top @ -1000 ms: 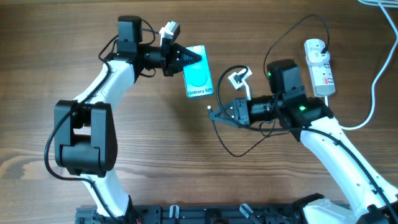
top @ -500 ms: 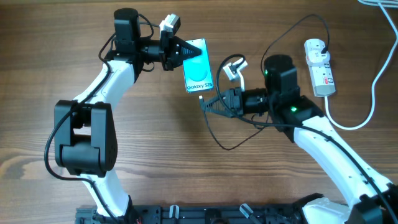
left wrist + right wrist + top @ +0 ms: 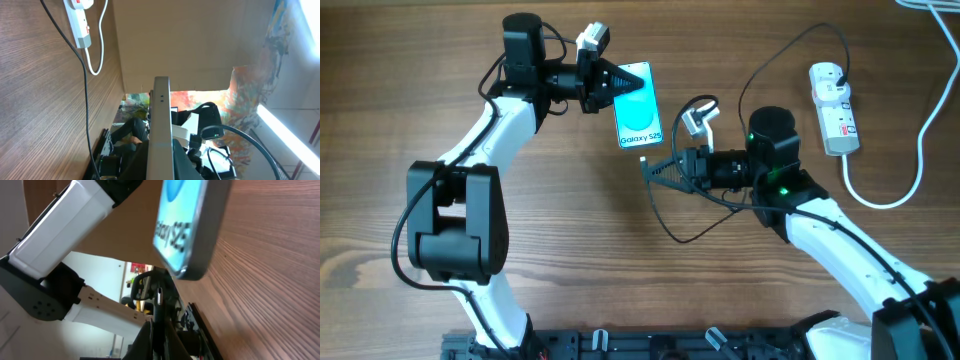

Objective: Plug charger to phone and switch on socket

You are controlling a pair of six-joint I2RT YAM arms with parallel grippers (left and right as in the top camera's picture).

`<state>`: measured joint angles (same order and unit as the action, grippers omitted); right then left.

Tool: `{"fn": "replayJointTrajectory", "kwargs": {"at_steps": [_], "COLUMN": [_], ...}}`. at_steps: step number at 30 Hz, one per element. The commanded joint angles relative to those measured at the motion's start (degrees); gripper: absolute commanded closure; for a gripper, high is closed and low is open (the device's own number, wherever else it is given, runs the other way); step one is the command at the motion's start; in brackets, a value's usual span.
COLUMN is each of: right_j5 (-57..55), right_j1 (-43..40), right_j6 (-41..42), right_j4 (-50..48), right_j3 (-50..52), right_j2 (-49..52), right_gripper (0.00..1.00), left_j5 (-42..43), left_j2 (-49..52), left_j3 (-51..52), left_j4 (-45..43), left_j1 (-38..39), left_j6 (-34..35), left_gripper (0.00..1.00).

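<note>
Left gripper is clamped on the left edge of the phone, cyan screen up, "Galaxy S25" end facing the other arm. From the left wrist view the phone shows edge-on between the fingers. Right gripper is pinching the charger right at its plug. In the right wrist view the metal plug tip sits just short of the phone's bottom edge, not in the port. The black cable loops slack on the table. The socket lies well apart at the far right with its white cord; can't read the switch.
</note>
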<state>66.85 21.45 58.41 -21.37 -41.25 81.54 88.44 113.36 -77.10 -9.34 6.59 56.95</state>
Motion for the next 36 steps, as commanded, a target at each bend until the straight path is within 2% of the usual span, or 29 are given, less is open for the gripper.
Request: {"fn": "replayJointTrajectory", "kwargs": {"at_steps": [1,10,36], "right_j5": [-0.1,0.5,-2.5], "right_j1": [0.2,0.2,-0.9], "right_j6": [1.3,4.6,5.0], "right_j4": [-1.6,-6.9,-7.8], "right_j3": [0.1,0.1,0.1], "right_j2": [1.6,3.4,3.4], "right_gripper": [0.96,0.96,0.96], "left_j5": [1.9,1.9,1.9], "left_j2": [-0.2,-0.2,-0.2], "left_j3": [-0.9,-0.9,-0.9], "left_j4": [-0.4,-0.4,-0.4], "left_j1": [-0.4,-0.4,-0.4], "left_j6": [0.5,0.5,0.1], "left_gripper": [0.96,0.96,0.96]}}
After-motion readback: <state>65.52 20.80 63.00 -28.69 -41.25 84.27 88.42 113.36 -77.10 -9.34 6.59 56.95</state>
